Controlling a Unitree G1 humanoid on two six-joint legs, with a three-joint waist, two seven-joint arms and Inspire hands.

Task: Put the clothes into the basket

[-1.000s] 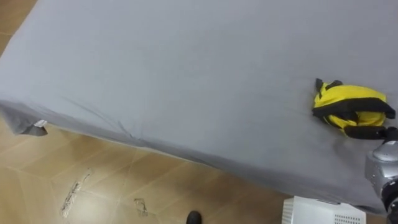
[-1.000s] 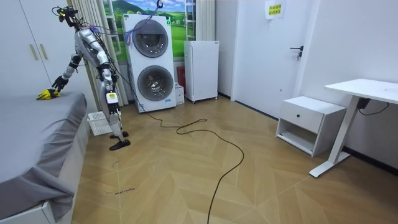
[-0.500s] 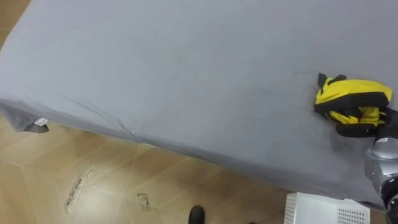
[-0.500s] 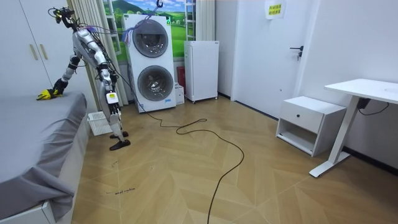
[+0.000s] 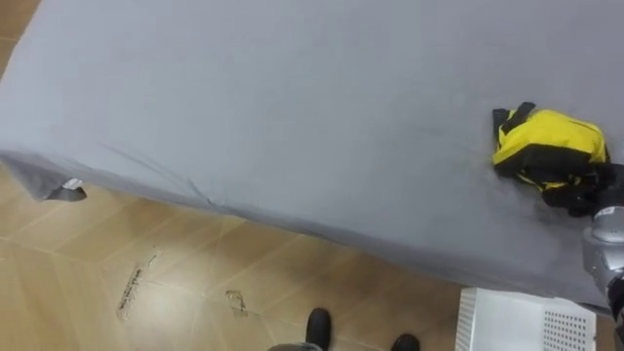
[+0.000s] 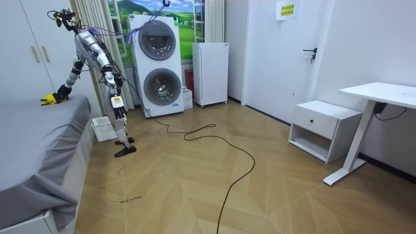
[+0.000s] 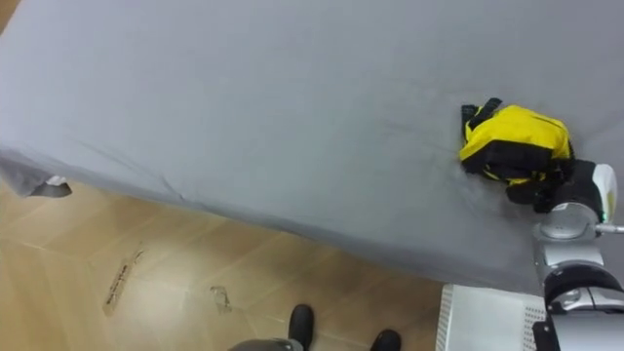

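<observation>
A yellow and black garment (image 5: 546, 146) lies bunched on the grey bed (image 5: 292, 117), near its right side. My right hand (image 5: 582, 195) reaches in from the lower right, its dark fingers curled into the garment's near edge (image 7: 512, 136). In the right eye view the right hand (image 7: 541, 188) presses against the cloth from the front right. A white slatted basket (image 5: 517, 327) stands on the floor below the bed's edge, just under my right arm. In the room view I stand beside the bed, bent toward it, right arm stretched down to the garment (image 6: 47, 99).
The bed sheet's corner (image 5: 58, 185) hangs over the wooden floor at the left. In the room view a stacked washer and dryer (image 6: 159, 65), a white cabinet (image 6: 211, 71), a nightstand (image 6: 322, 130) and a desk (image 6: 383, 94) stand further off.
My right hand's fingers have curled from straight onto the garment, which has bunched up tighter. The eye view has shifted a little, showing more of the basket.
</observation>
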